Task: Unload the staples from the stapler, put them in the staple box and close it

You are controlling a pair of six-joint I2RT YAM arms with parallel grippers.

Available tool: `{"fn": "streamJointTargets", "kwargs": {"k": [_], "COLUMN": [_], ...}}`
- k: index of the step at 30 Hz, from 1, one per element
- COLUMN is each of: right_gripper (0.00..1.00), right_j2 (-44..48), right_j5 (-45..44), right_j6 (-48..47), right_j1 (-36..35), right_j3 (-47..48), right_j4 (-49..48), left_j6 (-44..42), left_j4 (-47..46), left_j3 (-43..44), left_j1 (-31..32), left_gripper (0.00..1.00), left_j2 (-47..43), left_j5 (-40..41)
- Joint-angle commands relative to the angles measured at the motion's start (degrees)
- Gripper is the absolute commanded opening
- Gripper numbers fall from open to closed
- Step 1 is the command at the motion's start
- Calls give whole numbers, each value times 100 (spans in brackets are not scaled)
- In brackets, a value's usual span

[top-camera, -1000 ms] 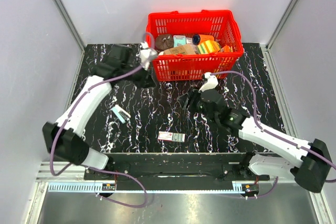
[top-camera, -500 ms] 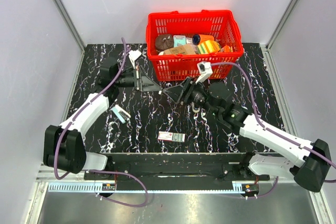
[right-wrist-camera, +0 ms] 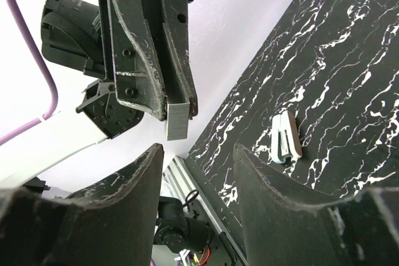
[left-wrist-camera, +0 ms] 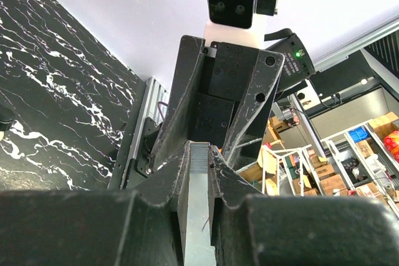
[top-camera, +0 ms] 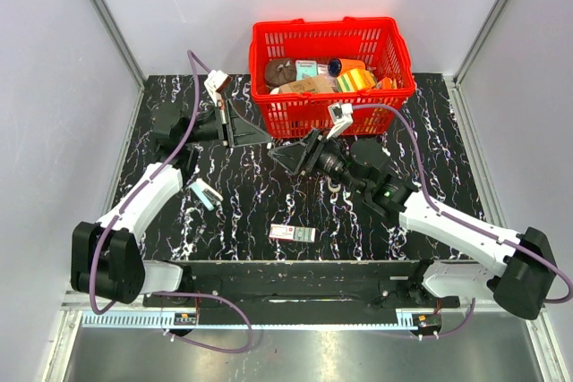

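The staples (left-wrist-camera: 198, 204), a thin silvery strip, are clamped between my left gripper's (left-wrist-camera: 199, 151) fingers; they also show in the right wrist view (right-wrist-camera: 177, 119), sticking out past the fingertips. In the top view my left gripper (top-camera: 262, 139) is raised above the table and points right, tip to tip with my right gripper (top-camera: 286, 157). My right gripper (right-wrist-camera: 198, 154) is open and empty, a short gap from the strip's end. The pale blue-and-white stapler (top-camera: 205, 194) lies on the black table at the left, apart from both grippers; it also shows in the right wrist view (right-wrist-camera: 285, 138).
A red basket (top-camera: 396, 38) full of office items stands at the back, just behind both grippers. A flat red-and-white box (top-camera: 293, 233) lies near the table's front edge. Grey walls and metal rails bound the table.
My left gripper has swung away from the basket's left corner and now points right. My right gripper has risen and moved left toward it, closing the gap between the two.
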State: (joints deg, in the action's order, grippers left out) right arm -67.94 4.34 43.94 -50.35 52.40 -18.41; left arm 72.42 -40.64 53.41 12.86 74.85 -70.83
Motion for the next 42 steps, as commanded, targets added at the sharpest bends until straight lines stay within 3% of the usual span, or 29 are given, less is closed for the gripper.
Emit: {"fn": "streamJointTargets", "kwargs": {"k": [1,14,29,35,37,42], "right_gripper": [54,52,38,25,21,14], "right_j2": [-87,-307,-439,-474,-457,-369], "right_j5": [243,261,269,261,260,225], "right_j6": [88,106,150,158,158,123], "right_j1": [16,16,16,16,25,25], "right_j3": [209,271,262,253,244,174], "right_j4": [-654,-953,-1173,-1217,-1182,-919], "left_j6": [167,-35,-237,-386,-509,-1299], "left_j4": [-418,-102,188,390,548,1548], "left_j3": [-59,-67,-120,-111,-67,178], "left_j1": [-29,-29,-29,-29,-29,-56], "left_gripper": [0,0,0,1,5,32], "left_j2": [-67,-49,-146,-172,-172,-190], "left_j5": [-151,-142,-124,-150,-177,-186]}}
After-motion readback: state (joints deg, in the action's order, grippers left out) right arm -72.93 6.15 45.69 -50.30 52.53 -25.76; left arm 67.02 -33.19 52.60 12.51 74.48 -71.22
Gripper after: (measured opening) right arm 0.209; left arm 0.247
